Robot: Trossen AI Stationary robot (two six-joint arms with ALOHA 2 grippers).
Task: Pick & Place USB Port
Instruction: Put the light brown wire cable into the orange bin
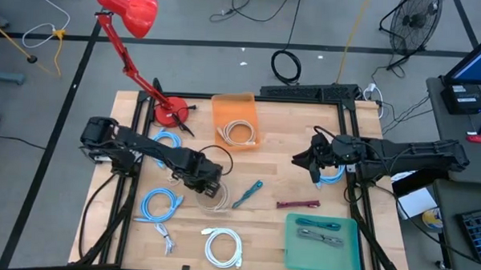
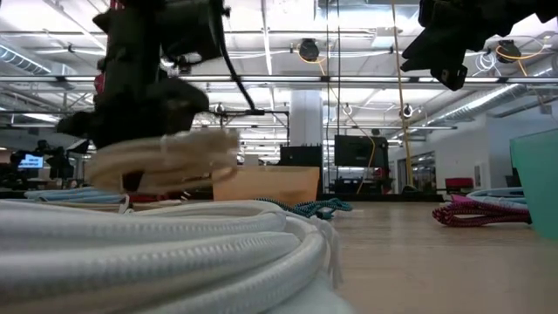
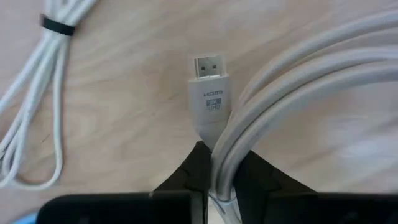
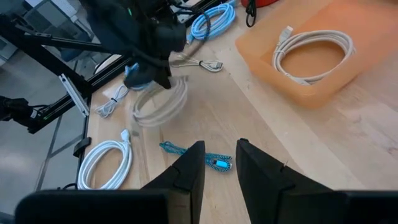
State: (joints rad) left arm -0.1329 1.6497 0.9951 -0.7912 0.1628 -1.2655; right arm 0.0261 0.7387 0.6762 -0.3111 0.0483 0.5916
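The left gripper (image 1: 209, 184) is clenched on a coiled off-white cable (image 1: 214, 197) near the middle of the pale wooden table (image 1: 269, 224). The left wrist view shows what the overhead cannot — smooth round strands pinched between the two dark fingers (image 3: 186, 180), and a flat white plug (image 3: 209, 93) with a metal tip printed HDMI held up with them above the wood grain. In the low view the coil (image 2: 166, 157) hangs just clear of the table surface under the gripper, a loose flattened ring.

The right gripper (image 1: 315, 164) hovers above the table's right side, its fingers (image 4: 186, 171) a little apart with nothing between them. Its wrist view looks across at a translucent orange bin (image 4: 317, 56) holding another white coil (image 4: 314, 53), and a braided teal cable (image 4: 199, 154) lying on the wood.

From above, a green tray (image 1: 321, 242) with grey cables sits at the front right, a red lamp (image 1: 132, 15) at the back left — and blue coils (image 1: 159, 206) lie along the left.
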